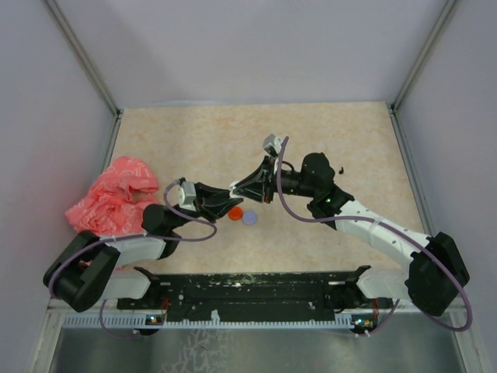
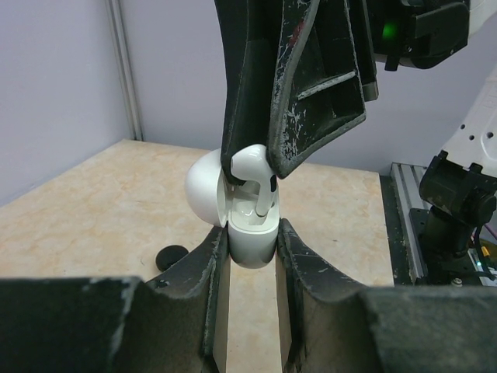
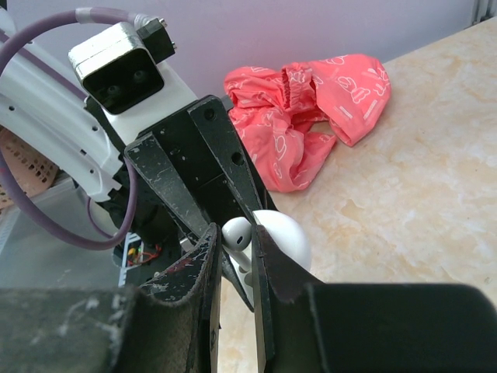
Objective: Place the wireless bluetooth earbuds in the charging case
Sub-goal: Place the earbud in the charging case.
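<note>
My left gripper (image 2: 252,233) is shut on the lower half of a white charging case (image 2: 252,245), held upright above the table with its round lid (image 2: 203,190) swung open to the left. My right gripper (image 3: 235,237) is shut on a white stemmed earbud (image 3: 238,231) and holds it right over the case. In the left wrist view the earbud (image 2: 255,162) has its stem reaching down into the case's well. In the top view the two grippers (image 1: 221,203) (image 1: 239,189) meet tip to tip at the table's middle. No other earbuds show clearly.
A crumpled pink bag (image 1: 112,196) lies at the left, also in the right wrist view (image 3: 311,109). A red disc (image 1: 234,212) and a lilac disc (image 1: 249,218) lie under the grippers. A black disc (image 2: 172,256) lies right of the case. Small dark bits (image 1: 341,169) lie at right.
</note>
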`<state>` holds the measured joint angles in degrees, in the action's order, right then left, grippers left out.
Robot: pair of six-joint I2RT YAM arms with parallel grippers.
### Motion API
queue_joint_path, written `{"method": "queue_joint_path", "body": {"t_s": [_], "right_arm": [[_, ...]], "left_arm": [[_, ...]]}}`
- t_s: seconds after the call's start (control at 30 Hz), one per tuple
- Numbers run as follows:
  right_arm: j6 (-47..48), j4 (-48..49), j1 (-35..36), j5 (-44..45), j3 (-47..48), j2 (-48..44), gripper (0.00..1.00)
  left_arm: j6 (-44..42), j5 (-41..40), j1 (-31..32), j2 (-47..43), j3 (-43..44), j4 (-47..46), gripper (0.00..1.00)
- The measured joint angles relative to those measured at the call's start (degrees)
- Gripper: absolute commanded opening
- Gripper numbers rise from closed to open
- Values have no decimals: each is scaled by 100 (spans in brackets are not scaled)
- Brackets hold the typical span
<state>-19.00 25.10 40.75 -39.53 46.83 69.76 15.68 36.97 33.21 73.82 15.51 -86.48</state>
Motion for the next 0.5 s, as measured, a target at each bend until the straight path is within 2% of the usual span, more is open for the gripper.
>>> {"method": "queue_joint_path", "body": {"t_s": [0.5], "right_arm": [[-59,-2,0,20,-39,0,11]], "left_arm": [[162,33,-15,2,-42,-7,0]]}}
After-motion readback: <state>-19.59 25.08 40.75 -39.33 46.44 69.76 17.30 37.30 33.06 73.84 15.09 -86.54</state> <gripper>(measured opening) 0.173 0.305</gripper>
